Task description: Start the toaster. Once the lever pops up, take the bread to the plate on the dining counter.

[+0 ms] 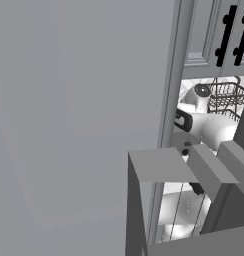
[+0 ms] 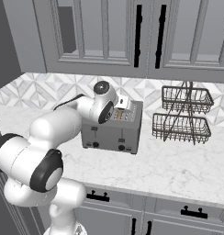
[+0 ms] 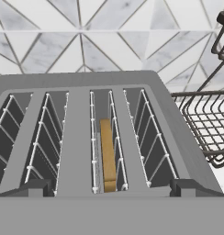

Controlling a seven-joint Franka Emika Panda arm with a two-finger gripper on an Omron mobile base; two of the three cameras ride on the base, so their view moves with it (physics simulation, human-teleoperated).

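So from the right, the gripper hangs just over the toaster on the counter. Looking down from the hand, its fingers stand wide apart with nothing held, and the bread sits deep in the middle slot. Reaching down crooked, a finger might bump the slot wires

Tool apparently open, pointing down
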